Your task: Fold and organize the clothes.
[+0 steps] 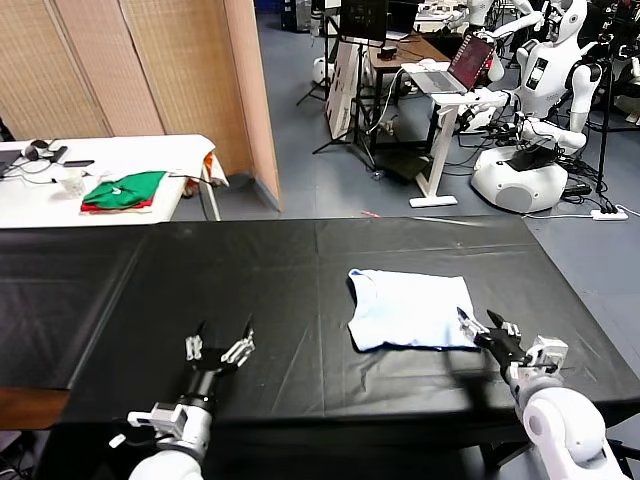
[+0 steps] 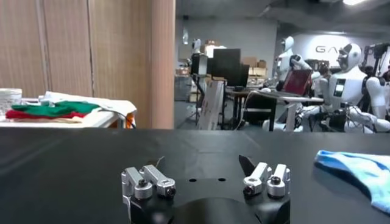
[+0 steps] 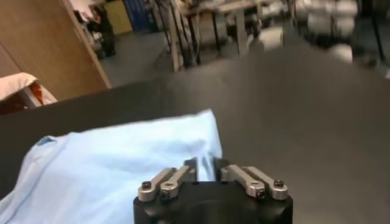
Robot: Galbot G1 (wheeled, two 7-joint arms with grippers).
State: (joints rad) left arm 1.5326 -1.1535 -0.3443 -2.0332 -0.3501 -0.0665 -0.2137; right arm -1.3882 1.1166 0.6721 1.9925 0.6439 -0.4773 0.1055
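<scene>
lying folded, t-shirt [image 1: 410,309] runs long across the table [image 1: 250,280] (collar leftward); right gripper [image 1: 483,333] jaws parted; left gripper [image 1: 220,345] wide.

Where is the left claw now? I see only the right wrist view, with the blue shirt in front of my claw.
Observer: The left claw hovers open over the black table, left of the shirt and apart from it. Your right claw is at its right edge.
Operator: Which shape has the shirt?
Observer: A compact rectangle; it looks folded.
Operator: Are there other clothes?
Observer: Green and red folded clothes lie on a white table behind.
</scene>
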